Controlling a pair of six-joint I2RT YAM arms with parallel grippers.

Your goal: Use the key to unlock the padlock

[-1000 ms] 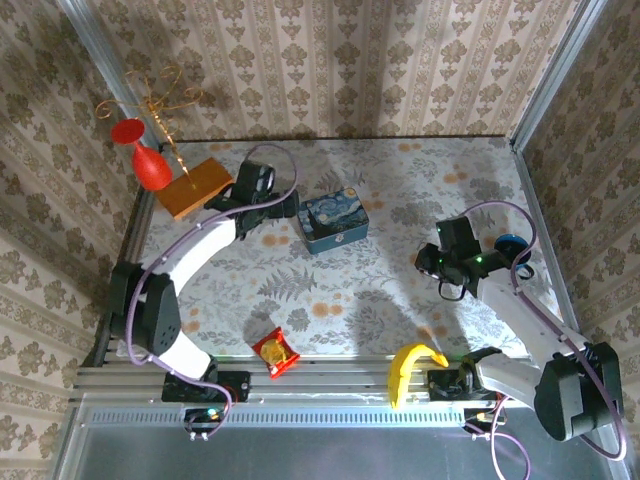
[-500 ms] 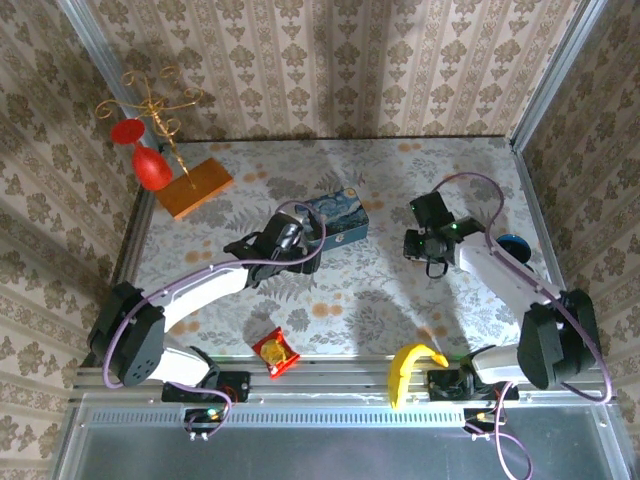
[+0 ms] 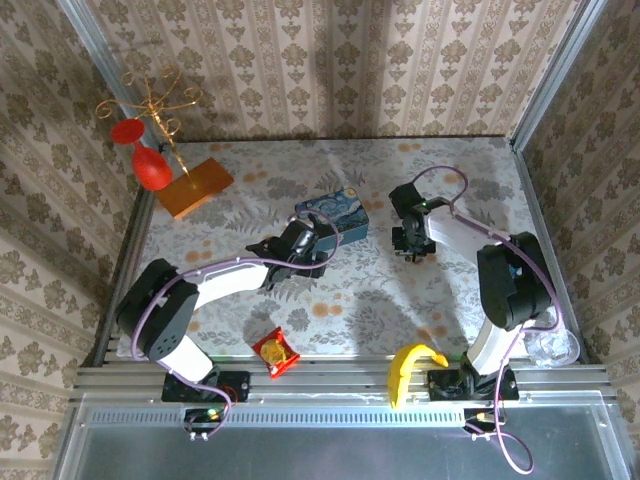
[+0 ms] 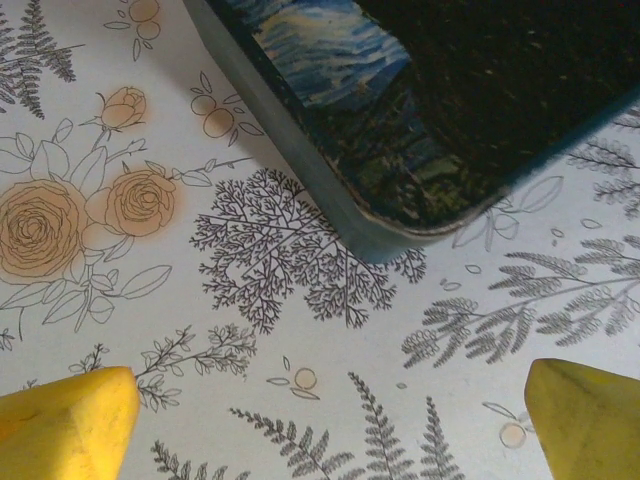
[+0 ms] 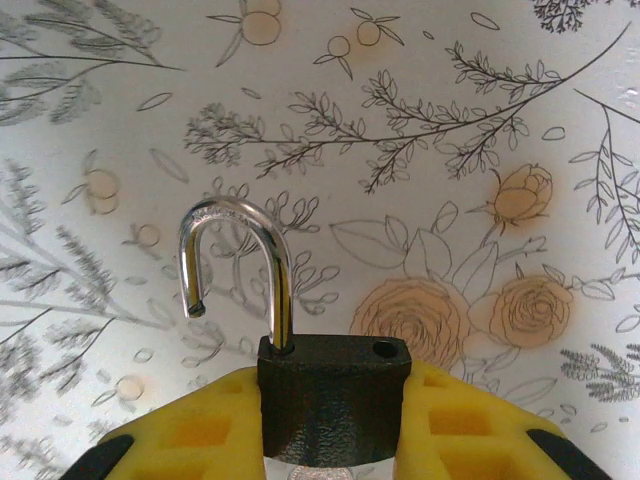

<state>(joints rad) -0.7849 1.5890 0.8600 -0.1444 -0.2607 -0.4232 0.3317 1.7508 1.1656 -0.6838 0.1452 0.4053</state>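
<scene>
Two grippers logged: right gripper (image 5: 335,425) clamped on padlock (image 5: 335,375) body, shackle (image 5: 235,265) swung clear of one hole, held over table (image 5: 450,120) right of tin (image 3: 335,213); left gripper (image 4: 328,425) spread wide open just beside tin corner
</scene>
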